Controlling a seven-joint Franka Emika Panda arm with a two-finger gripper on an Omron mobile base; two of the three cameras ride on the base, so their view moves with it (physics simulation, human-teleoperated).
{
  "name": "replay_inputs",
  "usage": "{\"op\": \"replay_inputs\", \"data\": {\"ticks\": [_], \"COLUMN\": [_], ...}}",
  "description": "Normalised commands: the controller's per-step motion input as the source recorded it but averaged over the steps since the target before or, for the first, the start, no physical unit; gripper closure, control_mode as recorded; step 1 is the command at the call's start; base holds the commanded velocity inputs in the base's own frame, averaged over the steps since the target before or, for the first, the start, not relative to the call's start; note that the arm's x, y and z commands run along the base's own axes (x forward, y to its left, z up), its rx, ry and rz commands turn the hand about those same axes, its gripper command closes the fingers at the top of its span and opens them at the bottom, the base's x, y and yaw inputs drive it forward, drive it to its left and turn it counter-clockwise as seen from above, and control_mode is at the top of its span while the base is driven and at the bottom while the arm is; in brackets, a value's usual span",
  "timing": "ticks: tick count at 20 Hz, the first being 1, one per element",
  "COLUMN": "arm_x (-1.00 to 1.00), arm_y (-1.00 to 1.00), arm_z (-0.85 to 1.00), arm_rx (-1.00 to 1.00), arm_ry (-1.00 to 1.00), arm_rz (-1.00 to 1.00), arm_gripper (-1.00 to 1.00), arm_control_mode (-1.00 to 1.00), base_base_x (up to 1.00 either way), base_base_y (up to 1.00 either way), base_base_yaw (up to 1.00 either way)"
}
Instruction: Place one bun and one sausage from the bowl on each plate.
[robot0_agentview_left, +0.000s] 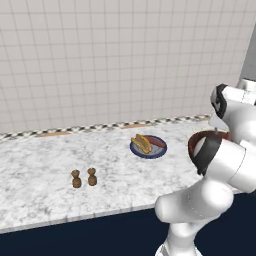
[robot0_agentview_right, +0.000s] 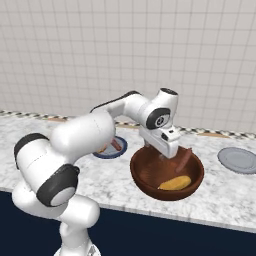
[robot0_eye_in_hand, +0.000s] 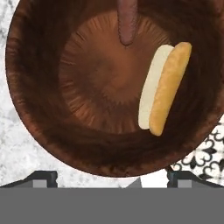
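From the left base view, the navy-rimmed plate (robot0_agentview_left: 148, 147) on the table (robot0_agentview_left: 45, 160) already carries a bun and sausage. From the right, the claw (robot0_agentview_right: 167, 148) hangs over the bowl (robot0_agentview_right: 150, 172); the grey plate (robot0_agentview_right: 239, 160) sits bare beyond. From the hand, fingers wide apart, nothing held: the bun (robot0_eye_in_hand: 165, 87) lies right of centre, long axis running nearly away from the claw, the sausage (robot0_eye_in_hand: 127, 22) at the far wall.

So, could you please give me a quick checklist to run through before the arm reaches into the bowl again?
1. Gripper open, holding nothing: ok.
2. Gripper above the wooden bowl: ok.
3. Bun left in the bowl, lying apart from the sausage: ok.
4. Navy-rimmed plate holds a bun and a sausage: ok.
5. Grey plate bare, ready for food: ok.
6. Which item is targeted: cannot tell.
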Motion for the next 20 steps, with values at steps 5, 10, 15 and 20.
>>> {"op": "replay_inputs", "data": {"ticks": [5,10,15,20], "arm_x": [0.52,-0.04,-0.22,-0.07], "arm_y": [-0.31,-0.52,-0.41,-0.24], "arm_z": [0.0,-0.32,-0.66,-0.44], "arm_rx": [-0.05,0.05,0.01,-0.01], "arm_ry": [0.31,0.06,0.05,0.08], "arm_rz": [-0.21,-0.06,0.0,0.0], "arm_gripper": [-1.0,-1.0,-1.0,-1.0], "arm_control_mode": [-1.0,-1.0,-1.0,-1.0], "base_base_x": [0.0,0.0,0.0,0.0], "base_base_y": [0.0,0.0,0.0,0.0], "base_base_yaw": [0.0,0.0,0.0,0.0]}}
